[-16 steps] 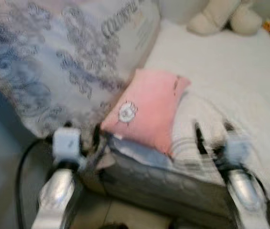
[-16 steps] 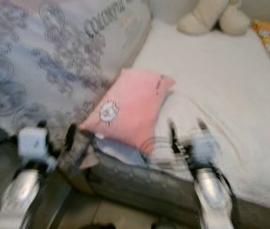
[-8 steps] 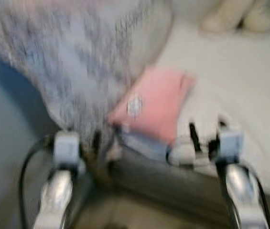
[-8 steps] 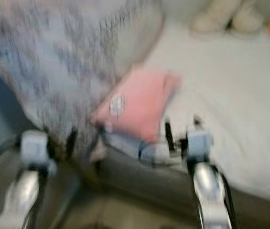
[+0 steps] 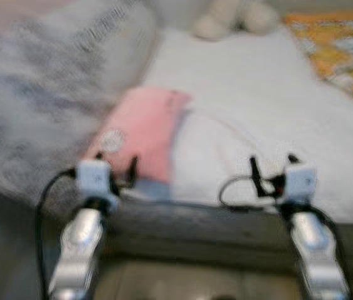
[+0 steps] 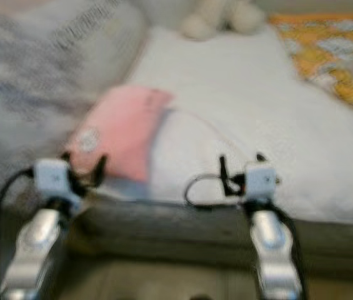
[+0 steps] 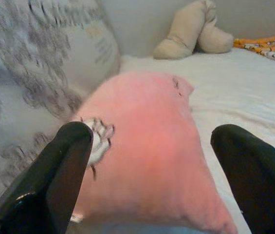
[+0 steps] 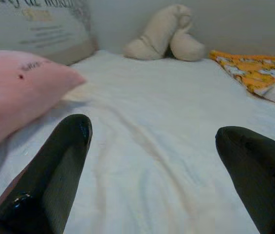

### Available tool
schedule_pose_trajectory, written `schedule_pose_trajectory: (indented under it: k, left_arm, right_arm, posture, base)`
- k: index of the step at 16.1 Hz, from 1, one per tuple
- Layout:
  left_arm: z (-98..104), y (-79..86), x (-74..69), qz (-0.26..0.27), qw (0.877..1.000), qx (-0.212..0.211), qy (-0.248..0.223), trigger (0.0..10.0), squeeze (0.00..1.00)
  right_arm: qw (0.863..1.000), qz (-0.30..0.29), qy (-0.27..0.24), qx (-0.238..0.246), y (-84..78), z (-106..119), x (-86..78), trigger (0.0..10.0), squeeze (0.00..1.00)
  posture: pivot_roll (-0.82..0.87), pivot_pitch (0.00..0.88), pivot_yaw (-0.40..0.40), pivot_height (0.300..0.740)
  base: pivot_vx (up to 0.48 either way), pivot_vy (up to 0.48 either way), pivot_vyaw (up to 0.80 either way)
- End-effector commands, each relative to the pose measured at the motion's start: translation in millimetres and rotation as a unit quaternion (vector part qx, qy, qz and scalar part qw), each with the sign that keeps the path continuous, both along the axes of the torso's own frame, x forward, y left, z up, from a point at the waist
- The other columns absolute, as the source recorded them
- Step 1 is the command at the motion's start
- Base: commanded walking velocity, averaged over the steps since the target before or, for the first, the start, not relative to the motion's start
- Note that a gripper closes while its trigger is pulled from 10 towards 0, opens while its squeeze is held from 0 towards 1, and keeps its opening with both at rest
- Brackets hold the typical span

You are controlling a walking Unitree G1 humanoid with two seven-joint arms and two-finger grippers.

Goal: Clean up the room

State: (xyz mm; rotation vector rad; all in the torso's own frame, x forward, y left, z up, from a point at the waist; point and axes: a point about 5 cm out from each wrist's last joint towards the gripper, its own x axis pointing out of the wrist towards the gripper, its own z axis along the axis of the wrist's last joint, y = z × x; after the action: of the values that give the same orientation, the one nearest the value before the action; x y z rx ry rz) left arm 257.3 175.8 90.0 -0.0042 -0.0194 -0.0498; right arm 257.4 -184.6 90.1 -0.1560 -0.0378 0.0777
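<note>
Nearest the camera, 2 silver arms reach forward over a pale tiled floor toward the edge of a bed. The left gripper has its 2 black fingers spread wide and holds nothing; it hovers just in front of a pink pillow. The right gripper is also spread wide and empty, poised low over the white sheet. The tidying looks barely begun: nothing is gripped yet, and the pillow lies askew at the bed's near left corner, its lower edge hanging slightly past the mattress side. It is the likely next thing to be picked up, though that is a judgement. The pillow is soft, plump and roughly rectangular, of smooth fabric, with a small round white emblem near its low corner. The mattress side is grey and quilted. The sheet is matte and lightly wrinkled. To the left, touching the pillow, rises a large grey and white patterned cushion with printed lettering. Farther back on the right lies an orange patterned blanket, rumpled. At the far end, against the wall, rests a cream plush toy with rounded, stubby limbs. The head views are blurred.
</note>
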Motion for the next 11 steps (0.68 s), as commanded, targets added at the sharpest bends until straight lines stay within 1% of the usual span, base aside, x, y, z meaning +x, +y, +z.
schedule_pose_trajectory:
  k: [1,2,3,4,5,6,7,8,9,10,11]
  left_arm:
    - [-4.8,5.9,-0.3,0.013,1.0,0.001,0.013,10.0,0.0]
    - [-5.0,6.1,-0.1,0.02,1.0,0.004,0.013,10.0,0.0]
    - [-5.0,5.9,-0.2,0.022,1.0,0.003,0.013,10.0,0.0]
    - [-5.1,6.8,-0.2,0.041,0.999,0.009,0.012,10.0,0.0]
    - [-6.7,10.9,-1.1,0.069,0.997,0.009,0.016,10.0,0.0]
    - [-10.5,19.3,-3.0,0.106,0.994,0.003,0.028,10.0,0.0]
    - [-12.6,23.5,-4.5,0.116,0.993,0.003,0.033,10.0,0.0]
    - [-18.2,30.9,-9.8,0.122,0.992,0.007,0.043,10.0,0.0]
    - [-19.5,31.3,-12.1,0.119,0.992,0.011,0.046,10.0,0.0]
    - [-19.0,27.4,-13.2,0.103,0.994,0.016,0.043,10.0,0.0]
    - [-18.6,22.9,-14.5,0.091,0.995,0.024,0.039,10.0,0.0]
  right_arm:
    - [1.0,0.002,0.003,0.013,1.5,-0.1,3.8,10.0,0.0]
    - [0.999,0.015,0.01,0.031,6.4,-2.1,6.0,10.0,0.0]
    - [0.999,0.022,0.011,0.034,9.1,-2.3,7.1,10.0,0.0]
    - [0.999,0.031,0.014,0.033,13.8,-1.9,11.6,10.0,0.0]
    - [0.999,0.029,0.015,0.036,13.3,-1.5,13.7,10.0,0.0]
    - [0.999,0.029,0.016,0.036,12.3,-1.9,14.5,10.0,0.0]
    - [0.999,0.031,0.017,0.037,11.9,-2.3,14.9,10.0,0.0]
    - [0.998,0.045,0.017,0.047,11.6,-1.7,15.8,10.0,0.0]
    - [0.997,0.054,0.014,0.054,12.0,0.1,15.9,10.0,0.0]
    - [0.996,0.061,0.012,0.056,12.6,1.1,15.7,10.0,0.0]
    - [0.995,0.072,0.015,0.061,13.5,-0.3,12.3,10.0,0.0]
  posture:
    - [-0.19,0.0,0.124,0.74]
    - [-0.19,0.0,0.126,0.74]
    - [-0.19,0.0,0.126,0.74]
    - [-0.18,0.0,0.126,0.74]
    - [-0.18,0.0,0.125,0.74]
    - [-0.18,0.0,0.124,0.74]
    - [-0.18,0.0,0.122,0.74]
    - [-0.18,0.0,0.116,0.74]
    - [-0.18,0.0,0.116,0.74]
    - [-0.18,0.0,0.113,0.74]
    - [-0.17,0.0,0.11,0.74]
  base:
    - [0.0,0.0,-0.77]
    - [0.0,0.0,-0.74]
    - [0.0,0.0,0.0]
    - [0.0,0.0,0.0]
    - [0.0,0.0,0.0]
    - [0.0,0.0,0.0]
    - [0.0,0.0,0.0]
    - [0.0,0.0,0.0]
    - [0.0,0.0,0.0]
    - [0.0,0.0,0.0]
    - [0.0,0.0,0.0]
